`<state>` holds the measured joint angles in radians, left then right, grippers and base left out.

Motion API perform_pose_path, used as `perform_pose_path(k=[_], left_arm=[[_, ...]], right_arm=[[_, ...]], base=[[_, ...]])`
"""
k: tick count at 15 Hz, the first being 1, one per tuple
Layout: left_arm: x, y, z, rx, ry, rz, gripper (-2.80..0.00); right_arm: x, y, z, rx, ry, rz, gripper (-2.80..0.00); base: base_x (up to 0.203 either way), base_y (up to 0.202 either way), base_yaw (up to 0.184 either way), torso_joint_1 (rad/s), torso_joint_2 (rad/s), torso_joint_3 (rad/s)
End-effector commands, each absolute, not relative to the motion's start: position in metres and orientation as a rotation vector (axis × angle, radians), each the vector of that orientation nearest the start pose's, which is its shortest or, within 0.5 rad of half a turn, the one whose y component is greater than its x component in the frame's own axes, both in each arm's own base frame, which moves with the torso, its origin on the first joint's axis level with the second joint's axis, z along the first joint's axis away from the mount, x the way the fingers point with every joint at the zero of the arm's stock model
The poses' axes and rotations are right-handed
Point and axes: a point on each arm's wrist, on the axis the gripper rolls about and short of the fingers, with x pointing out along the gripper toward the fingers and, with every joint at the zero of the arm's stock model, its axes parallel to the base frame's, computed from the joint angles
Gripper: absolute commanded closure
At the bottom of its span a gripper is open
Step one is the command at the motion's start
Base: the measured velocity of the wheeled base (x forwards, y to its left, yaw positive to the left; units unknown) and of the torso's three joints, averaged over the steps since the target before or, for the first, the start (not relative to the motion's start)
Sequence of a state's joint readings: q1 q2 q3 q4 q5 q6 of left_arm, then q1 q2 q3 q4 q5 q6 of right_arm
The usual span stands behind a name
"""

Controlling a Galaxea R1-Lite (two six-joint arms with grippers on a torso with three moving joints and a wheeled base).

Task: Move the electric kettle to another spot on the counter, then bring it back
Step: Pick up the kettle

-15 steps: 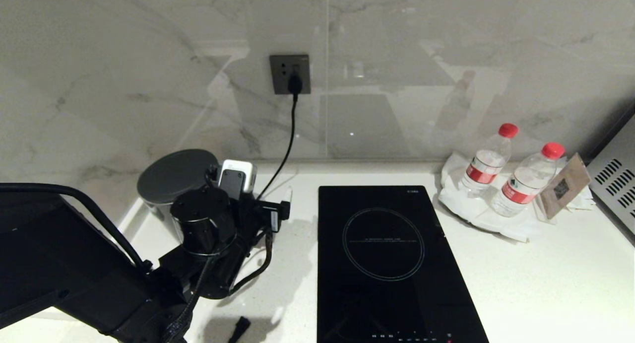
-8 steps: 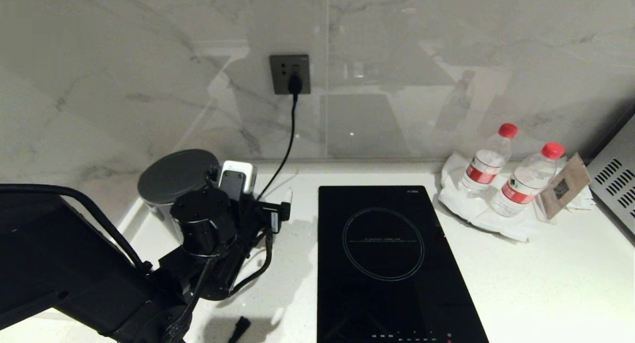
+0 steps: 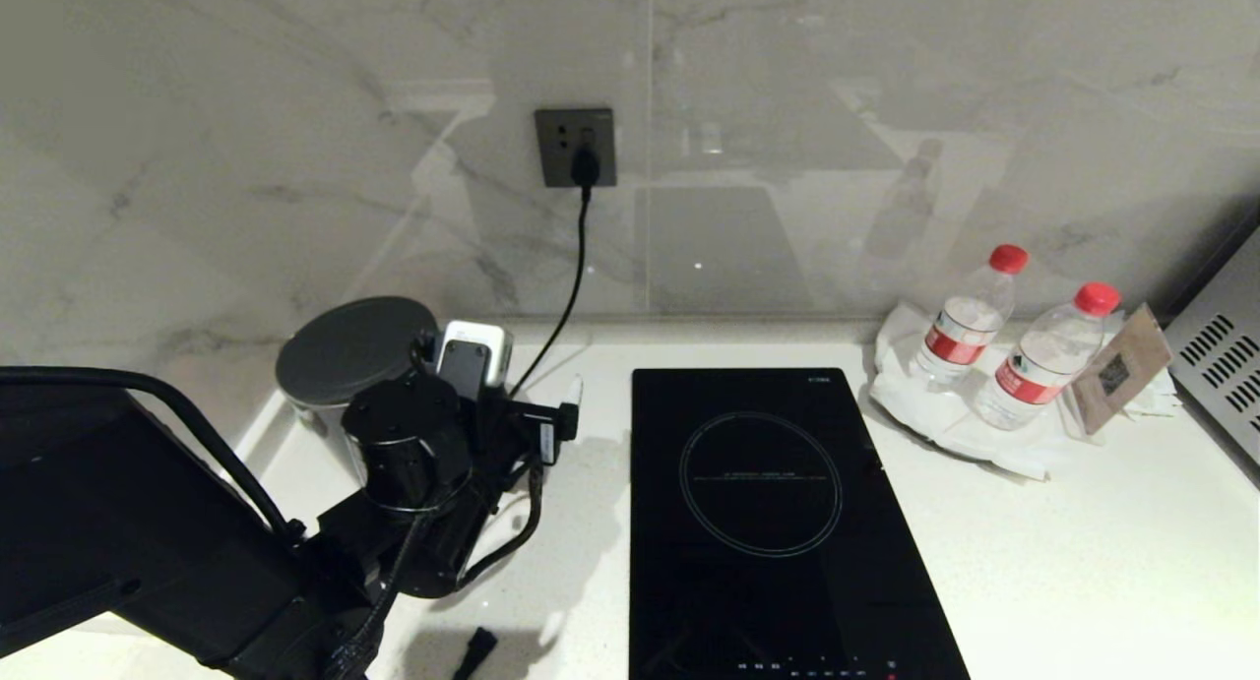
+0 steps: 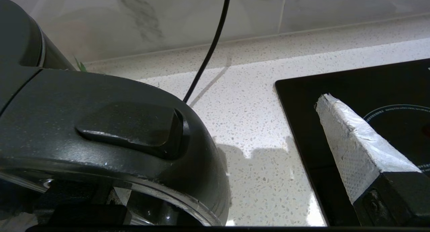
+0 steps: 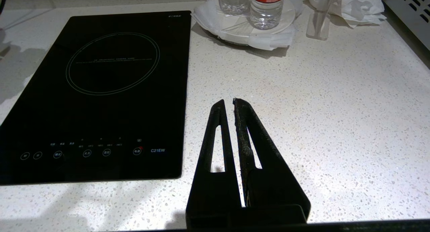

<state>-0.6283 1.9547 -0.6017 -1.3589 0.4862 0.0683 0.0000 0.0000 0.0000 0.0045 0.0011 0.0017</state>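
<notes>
Dark-grey electric kettle [image 3: 356, 350] stands at the back-left of the counter [image 3: 1083, 562] beside the black cooktop [image 3: 778, 523], and with my left gripper [image 4: 235, 131] fully open (holding nothing, 1 taped finger [image 4: 352, 141] showing) I should straddle its handle squarely before closing.

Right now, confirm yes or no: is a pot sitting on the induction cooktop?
No: the black induction cooktop lies bare, with only its printed ring showing on the glass in the head view.
</notes>
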Motion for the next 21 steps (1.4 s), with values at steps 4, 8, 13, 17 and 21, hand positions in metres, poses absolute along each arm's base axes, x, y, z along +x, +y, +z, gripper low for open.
perform_pose_path(k=[4, 8, 13, 17, 21], left_arm=[[0.2690, -0.1818, 0.1242, 0.070, 0.000, -0.132, -2.80], [0.2665, -0.1831, 0.1235, 0.093, 0.028, -0.096, -2.80], [0.2679, -0.1832, 0.1262, 0.082, 0.018, -0.102, -2.80], [0.2679, -0.1847, 0.1267, 0.079, 0.016, -0.102, 0.00], [0.2675, -0.1852, 0.1267, 0.079, 0.016, -0.100, 0.00]], right_arm=[[-0.0228, 0.0000, 0.0750, 0.002, 0.005, 0.003, 0.00], [-0.0228, 0.0000, 0.0750, 0.002, 0.005, 0.003, 0.00], [-0.0228, 0.0000, 0.0750, 0.002, 0.005, 0.002, 0.00], [-0.0228, 0.0000, 0.0750, 0.002, 0.005, 0.002, 0.00], [-0.0228, 0.0000, 0.0750, 0.002, 0.005, 0.002, 0.00]], base=[[0.000, 0.000, 0.000, 0.000, 0.00, 0.000], [0.000, 0.000, 0.000, 0.000, 0.00, 0.000], [0.000, 0.000, 0.000, 0.000, 0.00, 0.000], [0.000, 0.000, 0.000, 0.000, 0.00, 0.000], [0.000, 0.000, 0.000, 0.000, 0.00, 0.000]])
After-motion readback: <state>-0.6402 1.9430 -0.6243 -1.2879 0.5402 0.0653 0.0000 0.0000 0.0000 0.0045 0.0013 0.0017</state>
